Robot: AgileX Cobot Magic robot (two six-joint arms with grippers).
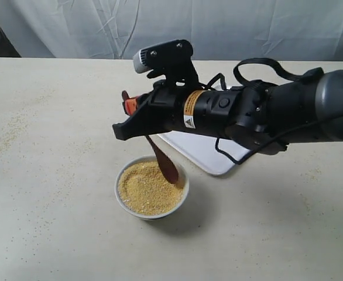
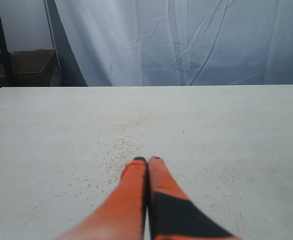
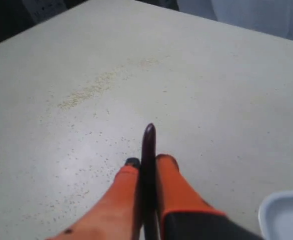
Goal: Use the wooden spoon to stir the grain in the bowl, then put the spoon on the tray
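Observation:
The white bowl (image 1: 123, 201) stands near the middle of the table, holding a mound of yellow grain (image 1: 143, 191). The dark wooden spoon (image 1: 164, 164) slants down with its oval end dipped in the grain at the bowl's right side. My right gripper (image 1: 128, 106) reaches across from the right and is shut on the spoon's handle (image 3: 148, 145), whose tip sticks out past the orange fingertips (image 3: 166, 162). The white tray (image 1: 209, 153) lies behind the bowl, mostly under the right arm; its corner (image 3: 285, 216) shows in the right wrist view. My left gripper (image 2: 147, 160) is shut on nothing, over bare table.
Loose grains (image 2: 121, 145) are scattered over the beige table (image 1: 48, 146), more on the left. A white curtain (image 1: 218, 26) hangs behind the far edge. A cardboard box (image 2: 29, 65) stands beyond the table.

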